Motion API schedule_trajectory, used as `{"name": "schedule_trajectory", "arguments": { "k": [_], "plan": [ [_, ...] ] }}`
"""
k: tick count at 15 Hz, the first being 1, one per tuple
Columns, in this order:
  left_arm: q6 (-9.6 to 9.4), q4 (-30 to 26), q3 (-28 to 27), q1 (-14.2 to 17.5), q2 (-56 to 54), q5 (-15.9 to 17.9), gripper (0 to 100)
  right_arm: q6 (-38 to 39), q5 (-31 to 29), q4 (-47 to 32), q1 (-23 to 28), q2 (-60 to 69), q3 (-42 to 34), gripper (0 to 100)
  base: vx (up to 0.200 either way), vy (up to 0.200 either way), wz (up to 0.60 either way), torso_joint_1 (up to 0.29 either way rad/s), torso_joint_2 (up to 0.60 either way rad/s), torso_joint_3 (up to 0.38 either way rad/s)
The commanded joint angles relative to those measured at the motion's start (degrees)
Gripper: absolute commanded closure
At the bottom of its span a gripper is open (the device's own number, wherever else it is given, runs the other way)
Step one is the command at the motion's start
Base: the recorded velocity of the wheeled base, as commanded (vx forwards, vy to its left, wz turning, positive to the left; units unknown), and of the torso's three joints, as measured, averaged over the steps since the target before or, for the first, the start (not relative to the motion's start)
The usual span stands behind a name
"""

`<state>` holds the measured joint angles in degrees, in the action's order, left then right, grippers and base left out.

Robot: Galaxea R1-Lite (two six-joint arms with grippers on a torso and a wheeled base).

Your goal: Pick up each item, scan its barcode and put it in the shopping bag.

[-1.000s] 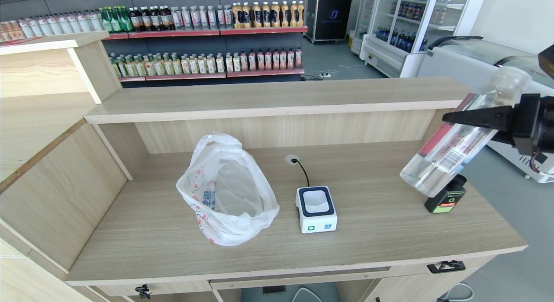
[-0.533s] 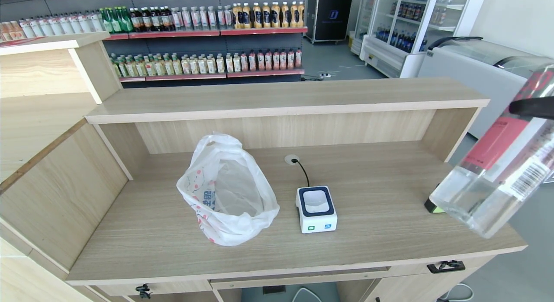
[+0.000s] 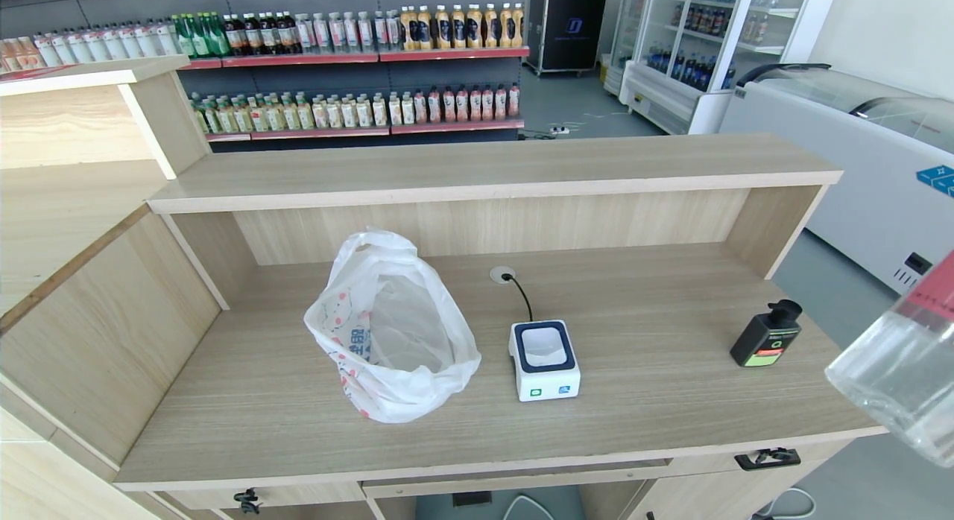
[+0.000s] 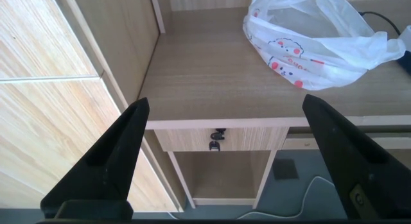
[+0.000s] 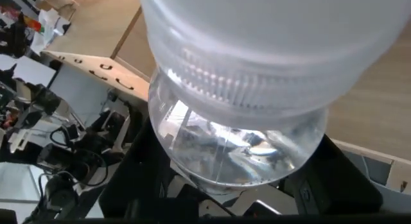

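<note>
Checkout counter (image 3: pixel 656 401) of pale wood, with stocked drinks shelves (image 3: pixel 335 65) and a chest freezer (image 3: pixel 857 155) behind it. From my remote seat I see the clear bottle (image 3: pixel 902 363) hanging in the air off the counter's right end, tilted, with a red label band on its upper part. The head view's right edge cuts it off, hiding cap and neck. My right gripper (image 5: pixel 237 185) is clamped on it: dark finger parts sit on either side of the ribbed, see-through body, though the tips are hard to make out. My left gripper (image 4: pixel 223 105) hangs with fingers wide apart, out past the counter's front left edge. The white shopping bag (image 3: pixel 391 334) stands open at centre left, the barcode scanner (image 3: pixel 545 358) just beside it on the right. A black pump bottle (image 3: pixel 766 334) stands near the right end. Bare wood grain runs between scanner and pump bottle; a raised ledge walls the back, a panel the left side.
</note>
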<state>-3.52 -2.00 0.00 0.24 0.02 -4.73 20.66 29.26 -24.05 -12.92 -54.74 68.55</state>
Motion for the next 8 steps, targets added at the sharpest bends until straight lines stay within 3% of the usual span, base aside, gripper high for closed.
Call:
{"name": "schedule_trajectory", "arguments": {
  "k": [1,3,8],
  "plan": [
    [0.01,-0.02,0.0,0.02,-0.02,-0.02,0,-0.01,-2.27,-0.47,-1.93,-0.02,0.8,100,0.0,0.0,0.0,0.0,0.0,0.0],
    [0.01,-0.02,0.0,0.02,-0.02,-0.02,0,0.08,-4.74,-1.88,-3.6,0.07,1.85,100,0.0,0.0,0.0,0.0,0.0,0.0],
    [0.01,-0.02,0.0,0.02,-0.02,-0.02,0,0.17,-11.33,-15.24,-9.14,0.42,12.14,100,0.0,0.0,0.0,0.0,0.0,0.0]
  ]
}}
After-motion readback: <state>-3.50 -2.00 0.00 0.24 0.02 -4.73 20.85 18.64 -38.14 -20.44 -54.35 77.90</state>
